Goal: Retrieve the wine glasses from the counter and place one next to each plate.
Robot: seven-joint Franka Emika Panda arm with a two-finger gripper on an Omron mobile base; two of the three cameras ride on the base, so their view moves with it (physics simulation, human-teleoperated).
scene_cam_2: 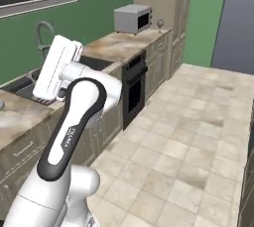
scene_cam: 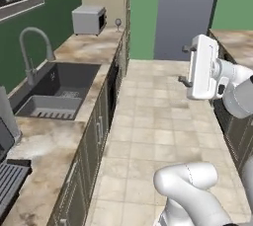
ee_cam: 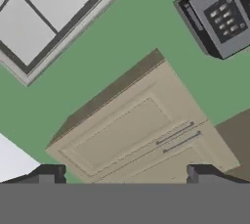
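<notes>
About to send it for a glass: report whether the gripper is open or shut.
Open. In the hand view the gripper has its two dark fingertips wide apart with nothing between them, facing a wall cabinet.

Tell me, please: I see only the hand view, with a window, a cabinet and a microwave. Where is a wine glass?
Observer: One glass stands at the far end of the counter, just right of the microwave.
Operator: Is the gripper near it?
Observer: No. The gripper, open and empty, is high over the floor, far from the glass.
Operator: What else is on that counter?
Observer: A sink, nearer to the base than the microwave.
</notes>
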